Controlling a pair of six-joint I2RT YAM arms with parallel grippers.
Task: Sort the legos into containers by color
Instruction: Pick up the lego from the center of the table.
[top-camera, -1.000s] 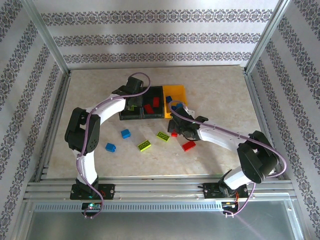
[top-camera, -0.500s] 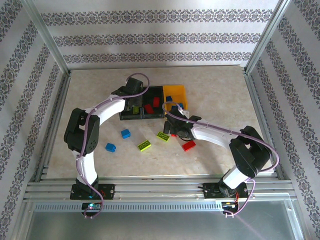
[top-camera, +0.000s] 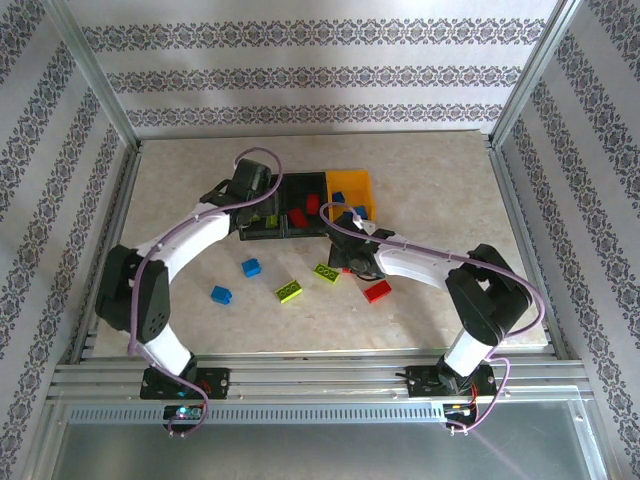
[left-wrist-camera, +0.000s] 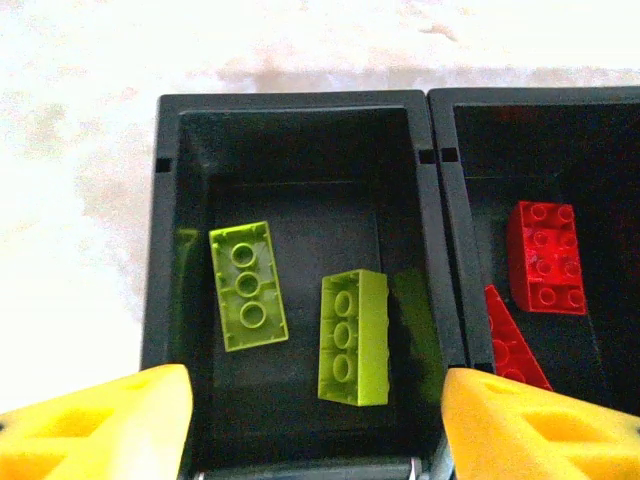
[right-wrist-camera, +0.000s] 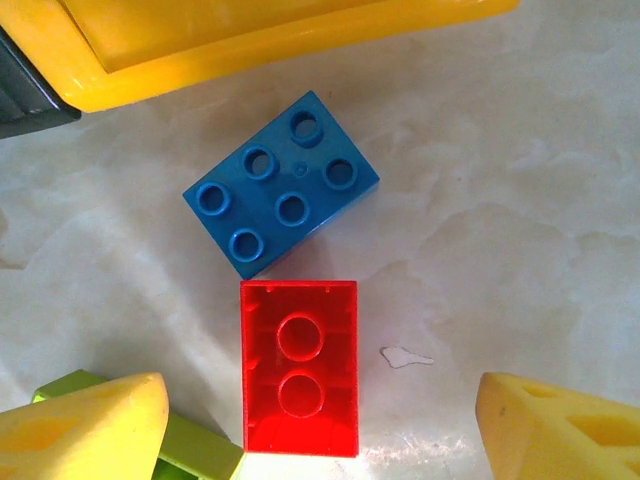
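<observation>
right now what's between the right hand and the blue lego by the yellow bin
In the right wrist view, a red lego, underside up, lies between the right hand and the blue lego.

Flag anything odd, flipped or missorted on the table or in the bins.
One red brick on the table lies upside down, hollow underside up, beside a studs-up blue brick. In the black bins nothing is missorted: lime bricks in one, red bricks in its neighbour.
</observation>
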